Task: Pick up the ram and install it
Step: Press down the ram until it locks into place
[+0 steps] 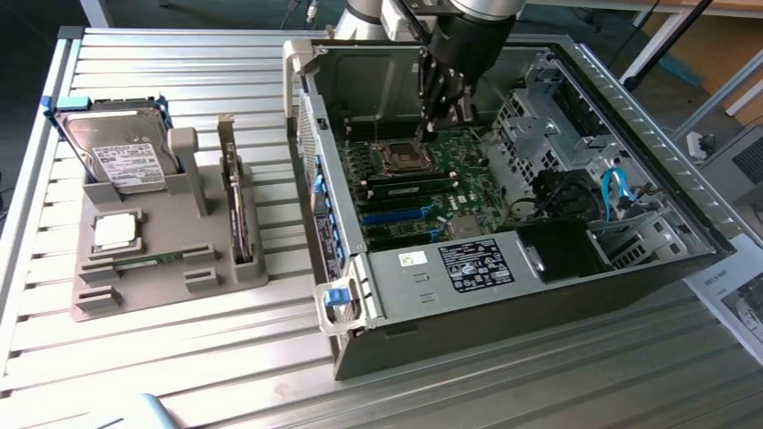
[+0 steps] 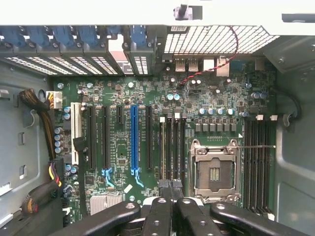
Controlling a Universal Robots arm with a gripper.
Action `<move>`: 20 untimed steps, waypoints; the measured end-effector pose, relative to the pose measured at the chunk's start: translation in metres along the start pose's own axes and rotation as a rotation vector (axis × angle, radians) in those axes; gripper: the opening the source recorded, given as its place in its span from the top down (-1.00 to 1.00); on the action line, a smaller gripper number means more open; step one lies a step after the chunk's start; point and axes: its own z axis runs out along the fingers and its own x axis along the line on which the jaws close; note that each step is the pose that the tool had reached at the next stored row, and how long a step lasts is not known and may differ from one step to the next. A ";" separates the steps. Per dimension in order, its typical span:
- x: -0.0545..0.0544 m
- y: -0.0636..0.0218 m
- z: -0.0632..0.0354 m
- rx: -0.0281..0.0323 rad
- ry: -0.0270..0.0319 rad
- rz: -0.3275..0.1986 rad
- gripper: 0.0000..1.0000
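Note:
My gripper [image 1: 446, 118] is down inside the open computer case [image 1: 620, 107], its fingers shut with nothing between them. In the wrist view the gripper [image 2: 172, 187] hovers just over the row of long memory slots next to the empty processor socket [image 2: 214, 171]. What looks like the ram [image 2: 162, 147], a thin green-gold strip seen edge-on, stands in the outermost of these slots. The fingertips sit right beside one end of it; I cannot tell whether they touch it.
Blue and black expansion slots [image 2: 133, 140] lie beside the memory slots, and more memory slots [image 2: 258, 162] beyond the socket. Cable bundles [image 2: 42, 113] run along the case wall. Outside the case, a grey holder [image 1: 143, 290] carries a hard drive [image 1: 117, 156], a silver chip [image 1: 114, 232] and a green strip [image 1: 153, 260].

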 end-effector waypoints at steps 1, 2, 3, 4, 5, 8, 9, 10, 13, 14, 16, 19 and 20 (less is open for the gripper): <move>0.000 0.0000 -0.0001 0.0000 -0.0001 0.000 0.80; 0.000 0.0000 -0.0007 -0.0001 0.0004 0.000 0.80; 0.000 0.0000 -0.0015 -0.0001 0.0003 0.000 0.80; 0.000 0.0000 -0.0023 0.0000 0.0000 0.000 0.80; 0.000 0.0000 -0.0048 0.0000 0.0001 0.000 0.80; 0.000 -0.0001 -0.0127 0.0000 0.0000 0.000 0.80; 0.000 -0.0001 -0.0141 0.0000 0.0000 0.000 0.80; 0.000 -0.0001 -0.0156 0.0000 0.0000 0.000 0.80; -0.001 -0.0001 -0.0226 0.0000 0.0000 0.000 0.80; -0.001 -0.0001 -0.0255 0.0000 0.0001 0.000 0.80; -0.001 -0.0001 -0.0256 0.0001 -0.0001 0.000 0.80; -0.001 -0.0021 -0.0257 -0.0001 0.0001 0.000 0.80; -0.001 -0.0053 -0.0257 -0.0002 0.0000 0.000 0.80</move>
